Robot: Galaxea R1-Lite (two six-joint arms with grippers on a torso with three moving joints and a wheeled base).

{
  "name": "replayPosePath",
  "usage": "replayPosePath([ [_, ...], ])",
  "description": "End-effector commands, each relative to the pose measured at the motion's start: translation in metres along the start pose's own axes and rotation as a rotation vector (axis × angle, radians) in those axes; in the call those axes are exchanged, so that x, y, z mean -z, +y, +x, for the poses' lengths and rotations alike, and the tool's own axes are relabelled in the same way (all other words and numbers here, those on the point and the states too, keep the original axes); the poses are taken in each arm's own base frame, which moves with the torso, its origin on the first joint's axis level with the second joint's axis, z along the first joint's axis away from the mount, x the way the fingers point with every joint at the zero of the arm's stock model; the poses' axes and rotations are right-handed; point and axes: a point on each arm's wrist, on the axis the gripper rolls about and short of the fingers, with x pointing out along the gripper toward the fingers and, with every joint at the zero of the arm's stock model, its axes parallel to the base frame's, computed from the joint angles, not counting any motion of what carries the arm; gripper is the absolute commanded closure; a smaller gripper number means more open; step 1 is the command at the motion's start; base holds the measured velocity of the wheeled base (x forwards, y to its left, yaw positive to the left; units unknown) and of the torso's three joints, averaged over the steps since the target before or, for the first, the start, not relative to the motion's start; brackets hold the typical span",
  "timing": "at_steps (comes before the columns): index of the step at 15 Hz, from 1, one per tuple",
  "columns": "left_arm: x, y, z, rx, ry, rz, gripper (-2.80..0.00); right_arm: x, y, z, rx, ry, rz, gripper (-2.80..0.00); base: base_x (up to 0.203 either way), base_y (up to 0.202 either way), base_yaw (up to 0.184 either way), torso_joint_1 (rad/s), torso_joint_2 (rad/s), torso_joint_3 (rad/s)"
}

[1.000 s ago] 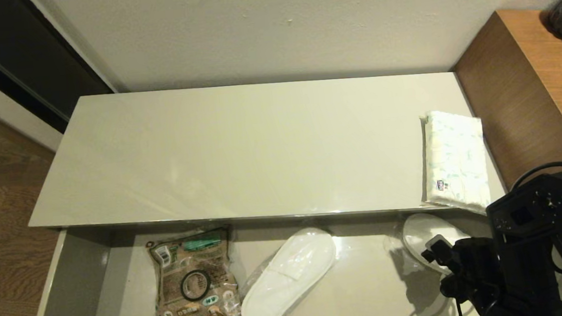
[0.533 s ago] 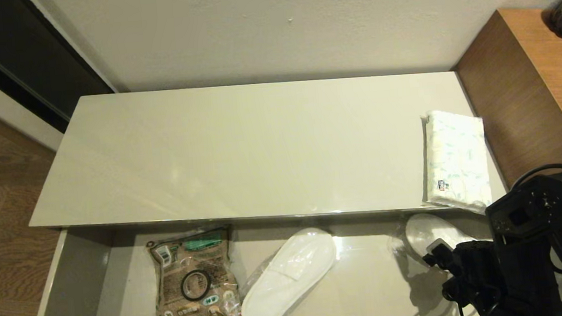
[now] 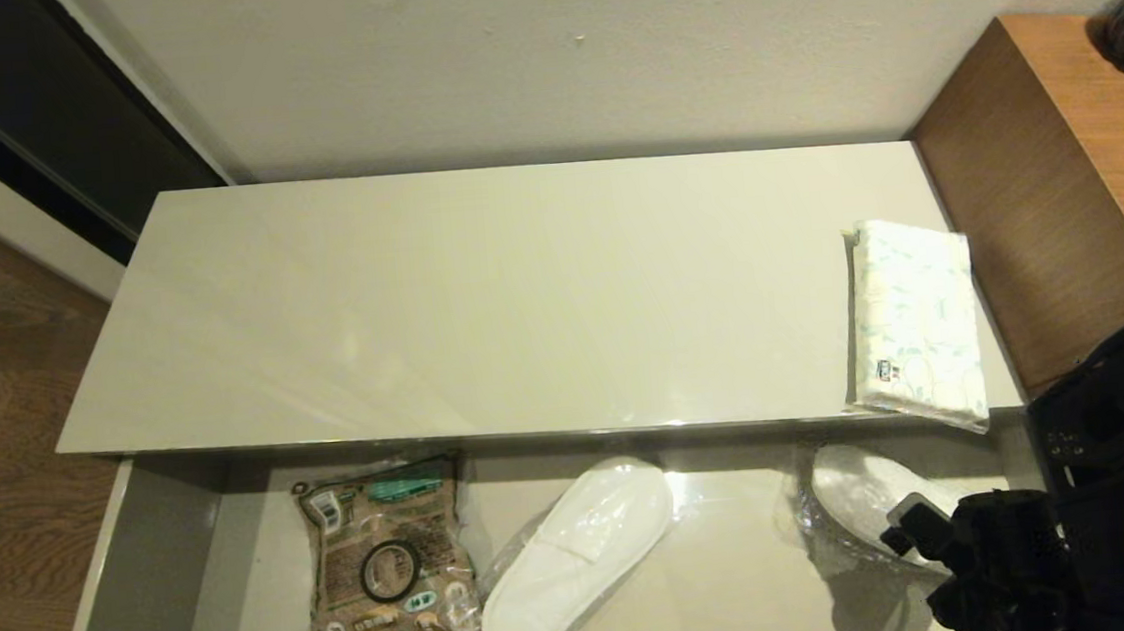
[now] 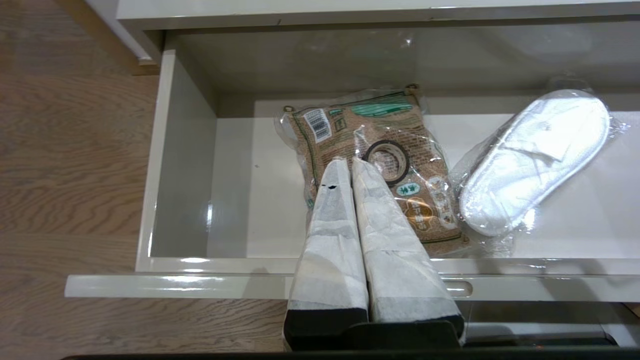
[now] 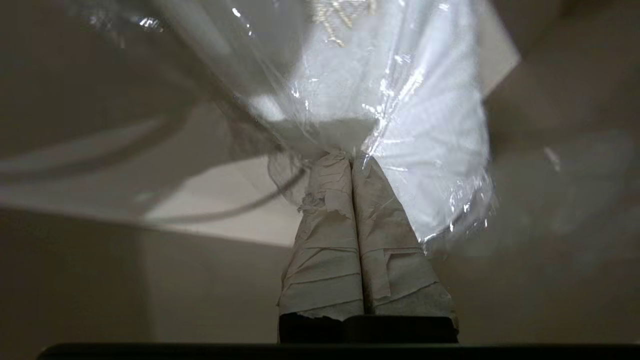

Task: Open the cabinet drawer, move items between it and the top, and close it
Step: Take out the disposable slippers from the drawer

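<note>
Right claw (image 5: 352,160) pinches the wrapped slipper (image 3: 862,492) by its plastic film alone inside the open drawer (image 3: 141,579); thin wrap could slip or tear when lifted.

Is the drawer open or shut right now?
Open: the drawer sticks out past the top, showing the bag and slipper inside.

Top (image 3: 481,302) glossy, smooth, reflective; drawer (image 4: 180,150) same gloss. Slipper (image 3: 581,555) cloth in crinkled clear plastic. Fingertips (image 5: 330,180) paper-wrapped, rough. Side unit (image 3: 1062,166) wood.
</note>
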Motion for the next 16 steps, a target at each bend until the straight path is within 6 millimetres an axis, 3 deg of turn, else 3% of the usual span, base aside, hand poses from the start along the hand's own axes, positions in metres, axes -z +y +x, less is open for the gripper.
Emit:
replayPosePath([
  [1,0.000,0.000,0.000,0.000,0.002,0.001,0.00,0.002,-0.009,-0.019,0.012,-0.017,0.004,0.00,0.000,0.000,0.000,0.000,0.00,0.000],
  [5,0.000,0.000,0.000,0.000,0.002,0.001,0.00,0.003,-0.012,-0.030,0.012,-0.031,-0.001,0.00,0.000,0.000,0.000,0.000,0.00,0.000],
  [11,0.000,0.000,0.000,0.000,0.001,0.001,0.00,-0.020,-0.018,-0.047,0.054,-0.172,-0.060,0.00,0.000,0.000,0.000,0.000,0.00,0.000],
  [16,0.000,0.000,0.000,0.000,0.002,0.001,0.00,-0.078,-0.035,-0.030,0.158,-0.317,-0.030,0.00,0.000,0.000,0.000,0.000,0.00,0.000],
])
